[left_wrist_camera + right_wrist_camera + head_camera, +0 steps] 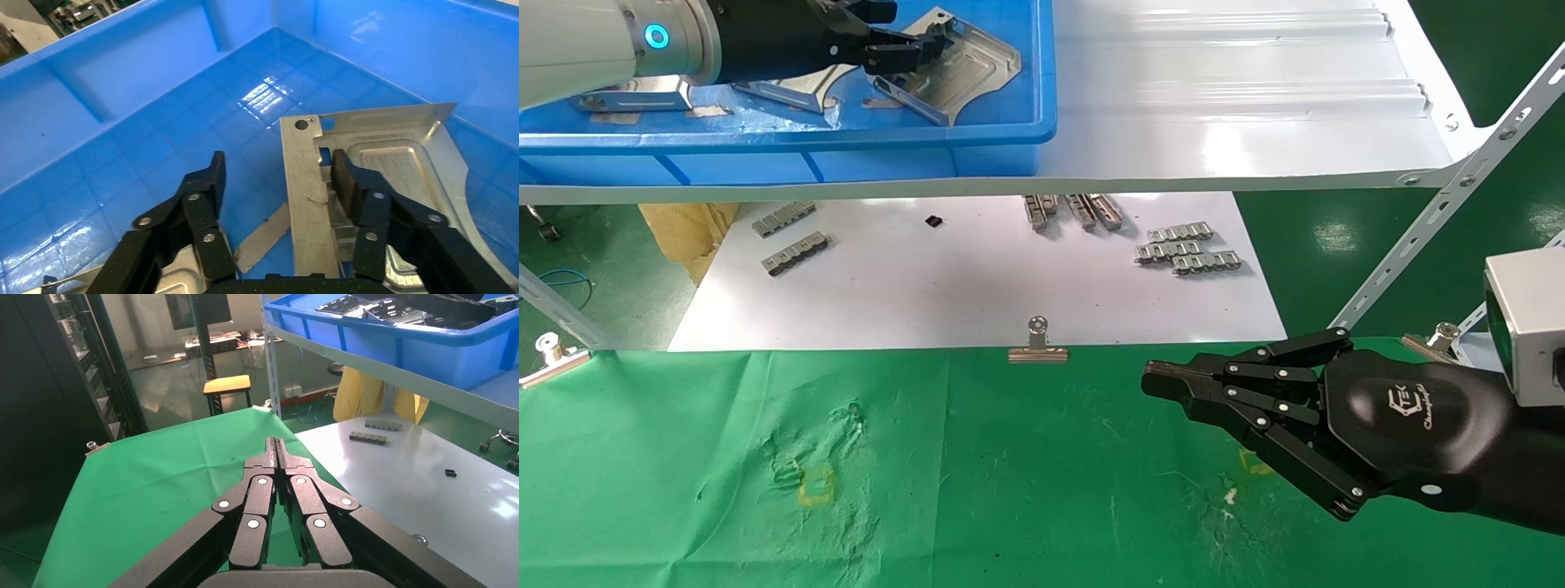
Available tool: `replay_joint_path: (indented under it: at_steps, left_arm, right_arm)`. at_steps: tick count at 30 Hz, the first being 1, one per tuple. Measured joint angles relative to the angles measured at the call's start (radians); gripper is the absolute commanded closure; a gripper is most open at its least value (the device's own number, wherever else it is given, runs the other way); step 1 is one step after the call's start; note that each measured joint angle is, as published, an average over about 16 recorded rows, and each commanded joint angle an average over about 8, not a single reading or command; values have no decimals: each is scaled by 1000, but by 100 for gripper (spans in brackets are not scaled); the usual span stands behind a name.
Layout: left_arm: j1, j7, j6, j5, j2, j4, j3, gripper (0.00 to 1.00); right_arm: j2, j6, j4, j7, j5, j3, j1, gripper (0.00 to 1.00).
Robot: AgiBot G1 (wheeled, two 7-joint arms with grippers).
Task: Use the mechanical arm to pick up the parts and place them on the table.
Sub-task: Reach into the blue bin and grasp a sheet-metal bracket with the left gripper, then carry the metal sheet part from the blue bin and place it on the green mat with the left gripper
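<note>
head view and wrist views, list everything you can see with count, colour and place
silvery stamped sheet-metal brackets: at least three, silver, inside the bin
blue plastic bin: one, blue, on the shelf
glossy white shelf: one, white, above the sheet
white sheet: one, white, beyond the cloth
small grey link-like metal strips: several clusters, grey, on the white sheet
wrinkled green cloth table: one, green, nearest the robot
silver binder clips: three, silver, along the cloth's far edge
left gripper: black, in the bin, jaws open astride a bracket's raised wall
right gripper: black, above the cloth, jaws shut, empty
</note>
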Motion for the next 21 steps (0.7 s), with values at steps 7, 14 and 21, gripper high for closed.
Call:
replay_joint_path:
  at_steps: [7,14,21]
  left_arm:
    - [1,0,-7,1,3,9,0,100]
    - [1,-2,-9,-1,1,14,-1,100]
    - [-3,-5,-3,-11,-7,13,-8,100]
  right_arm:
    - [0,0,0,0,0,0,0,100]
    - [0,0,0,0,0,0,0,100]
    - [0,0,0,0,0,0,0,100]
